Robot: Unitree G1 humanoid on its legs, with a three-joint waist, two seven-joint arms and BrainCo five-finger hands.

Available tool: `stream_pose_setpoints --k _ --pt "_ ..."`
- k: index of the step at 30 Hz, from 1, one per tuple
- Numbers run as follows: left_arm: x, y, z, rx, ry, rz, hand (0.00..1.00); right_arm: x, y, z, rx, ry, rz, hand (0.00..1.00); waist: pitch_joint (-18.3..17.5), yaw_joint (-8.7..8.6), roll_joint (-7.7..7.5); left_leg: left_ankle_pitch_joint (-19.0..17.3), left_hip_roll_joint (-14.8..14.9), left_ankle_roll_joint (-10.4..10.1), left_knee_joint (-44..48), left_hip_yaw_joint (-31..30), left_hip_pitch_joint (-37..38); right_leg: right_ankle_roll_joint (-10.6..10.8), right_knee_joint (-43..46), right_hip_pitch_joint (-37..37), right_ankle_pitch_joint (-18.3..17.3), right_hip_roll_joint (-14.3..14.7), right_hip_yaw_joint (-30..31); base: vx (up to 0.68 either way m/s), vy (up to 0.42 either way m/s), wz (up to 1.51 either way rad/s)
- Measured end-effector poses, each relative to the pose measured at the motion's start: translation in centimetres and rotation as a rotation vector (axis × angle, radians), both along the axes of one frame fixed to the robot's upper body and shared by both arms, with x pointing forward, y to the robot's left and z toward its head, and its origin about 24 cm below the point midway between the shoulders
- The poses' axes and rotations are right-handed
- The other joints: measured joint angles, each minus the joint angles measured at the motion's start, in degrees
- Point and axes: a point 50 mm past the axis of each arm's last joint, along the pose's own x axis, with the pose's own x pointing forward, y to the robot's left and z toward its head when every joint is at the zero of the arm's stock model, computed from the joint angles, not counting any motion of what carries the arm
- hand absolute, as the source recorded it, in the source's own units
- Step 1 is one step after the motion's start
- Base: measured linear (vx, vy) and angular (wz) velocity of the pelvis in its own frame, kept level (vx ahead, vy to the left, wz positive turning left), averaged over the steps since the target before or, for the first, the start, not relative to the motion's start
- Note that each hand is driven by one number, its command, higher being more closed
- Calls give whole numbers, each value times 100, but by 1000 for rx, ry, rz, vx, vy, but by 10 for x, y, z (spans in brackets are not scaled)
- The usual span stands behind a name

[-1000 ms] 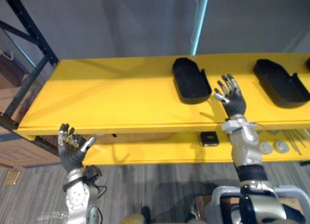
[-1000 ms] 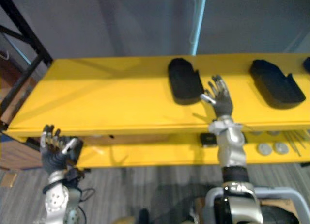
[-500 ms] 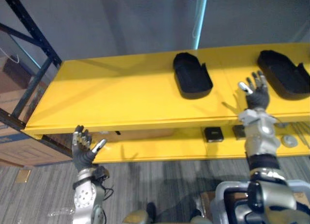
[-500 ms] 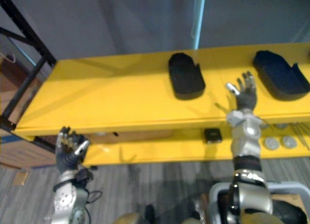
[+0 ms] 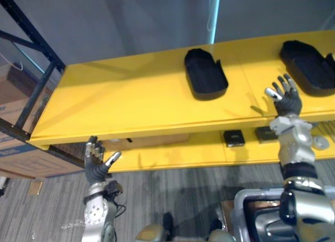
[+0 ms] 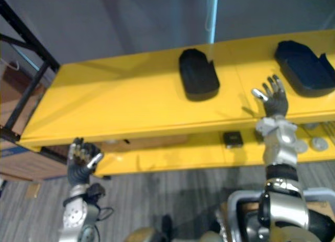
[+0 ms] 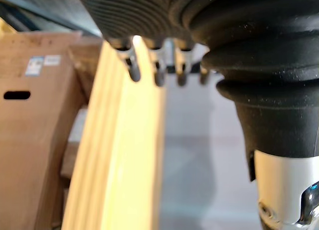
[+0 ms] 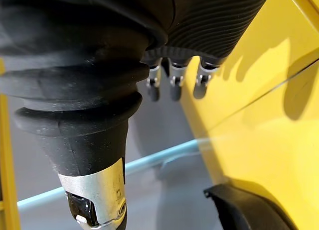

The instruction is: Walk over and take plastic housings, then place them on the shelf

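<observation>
Yellow shelf [image 5: 131, 100] spans the view against a grey wall. Over the shelf's front edge the right hand [image 5: 287, 100] is raised, fingers spread and empty. The left hand [image 5: 97, 166] hovers below that edge, loosely open. On the shelf lie a black housing [image 5: 205, 79] and a second housing [image 5: 309, 69], either side of the right hand. Best to draw back level, brushing neither.

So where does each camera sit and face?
Left eye view: head, looking down at yellow shelf, middle housing, right housing; left hand, right hand open.
Right eye view: same scene, slightly offset.
Left wrist view: along its fingers toward the shelf edge, cardboard box beside.
Right wrist view: along its fingers over the shelf; shares a housing with the eye views.
</observation>
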Motion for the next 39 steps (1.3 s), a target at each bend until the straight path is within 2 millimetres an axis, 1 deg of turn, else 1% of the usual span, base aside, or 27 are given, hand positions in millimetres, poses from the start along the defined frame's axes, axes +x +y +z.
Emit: stream_pose_setpoints --k 4,7,8,9,11,13,16,19,21,26,29,35,39 --pt "1 0 1 0 -4 0 0 -4 -3 -5 6 10 -13 0 2 -4 4 0 0 0 -2 -4 -10 0 -1 -8 0 0 -2 0 0 0" --pt "4 -1 5 -1 -22 4 0 -12 -13 -14 41 24 -88 0 24 2 25 46 -7 4 -71 -9 -55 -3 41 -93 -2 -8 -5 0 0 1" --pt "5 -1 6 -2 -28 5 0 -14 -16 -14 48 19 -105 0 43 -14 33 62 -12 9 -79 -23 -102 -3 51 -119 -2 -13 -15 -7 0 6" --pt "9 -1 10 -12 -48 9 0 -20 -25 -15 89 1 -171 0 117 -9 41 118 -16 10 -148 -32 -115 -3 94 -183 -1 -21 -21 -21 -2 7" --pt "12 -1 12 -37 -61 19 0 -25 -31 -18 120 -3 -217 0 149 -8 27 155 -17 10 -216 -44 -108 -3 103 -184 -2 -23 -47 -35 -4 8" --pt "13 -1 13 -44 -65 23 0 -27 -35 -17 137 -11 -261 0 176 -12 -15 185 -22 13 -259 -54 -101 -5 118 -184 -3 -28 -85 -11 1 8" --pt "12 0 13 -45 -62 22 0 -28 -36 -12 140 -34 -284 0 207 38 -65 185 -20 13 -256 -64 -90 -13 166 -183 -9 -33 -85 -5 2 2" --pt "9 1 10 -38 -49 22 0 -29 -37 -10 133 -54 -290 0 216 127 -84 188 -19 17 -256 -65 -86 -14 175 -180 -9 -36 -84 0 0 0" --pt "8 1 9 -37 -44 21 0 -27 -36 -8 131 -60 -284 0 216 151 -85 196 -19 16 -257 -69 -86 -14 175 -176 -9 -35 -85 0 0 0" --pt "2 3 3 -57 -19 27 0 -19 -33 15 94 -129 -249 0 211 162 -98 215 -7 13 -260 -70 -82 -15 175 -167 -6 -28 -85 0 0 0" --pt "2 3 3 -61 -21 22 0 -15 -30 24 70 -140 -232 0 215 175 -127 227 8 5 -258 -70 -66 -17 175 -152 -4 -16 -84 0 0 0" --pt "2 5 3 -42 -17 6 0 -4 -16 24 43 -90 -152 0 223 183 -191 237 10 4 -267 -83 -4 -17 143 -70 6 -10 -99 -4 -1 1" --pt "3 2 2 -27 -9 -24 0 9 -6 28 30 -54 -64 0 222 198 -196 325 3 -1 -360 -203 -25 -16 139 -70 9 -13 -209 -13 -11 12"
